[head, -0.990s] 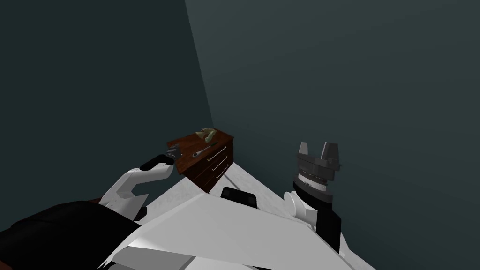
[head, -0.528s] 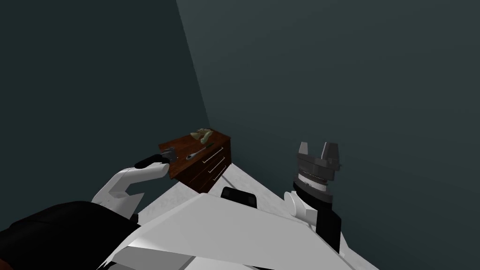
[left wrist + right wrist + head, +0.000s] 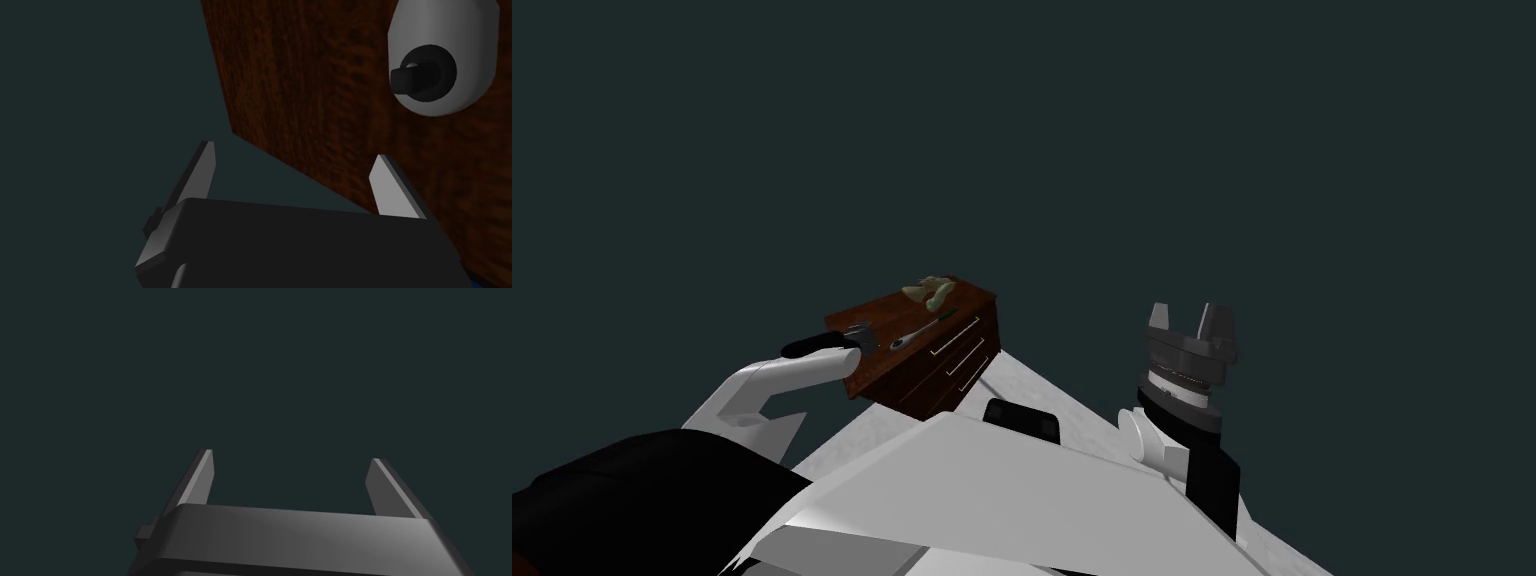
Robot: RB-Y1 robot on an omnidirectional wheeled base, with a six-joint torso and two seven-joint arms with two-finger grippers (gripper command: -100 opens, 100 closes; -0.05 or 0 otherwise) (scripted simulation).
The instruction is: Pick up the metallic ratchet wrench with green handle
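The ratchet wrench [image 3: 917,331], with a grey metal head and a thin green handle, lies on top of a dark wooden dresser [image 3: 882,362] in the head view. My left gripper [image 3: 862,333] hovers open over the dresser's near-left corner, a short way from the wrench's head. In the left wrist view the wrench's round grey head [image 3: 442,57] with its black square drive lies on the wood beyond my open left gripper [image 3: 295,170], off to one side of its fingers. My right gripper [image 3: 1190,320] stands raised and open at the right, with nothing in it.
A pale green and tan lump of objects [image 3: 932,290] sits at the dresser's far end, past the wrench's handle. The dresser has three drawers with thin metal handles [image 3: 959,352] on its front. Dark teal wall stands behind it, and light grey floor [image 3: 1032,385] lies in front.
The whole view has shifted, so I have moved; the wall corner has left the picture. My left gripper now reaches over the dresser's near-left corner. The right arm is unchanged.
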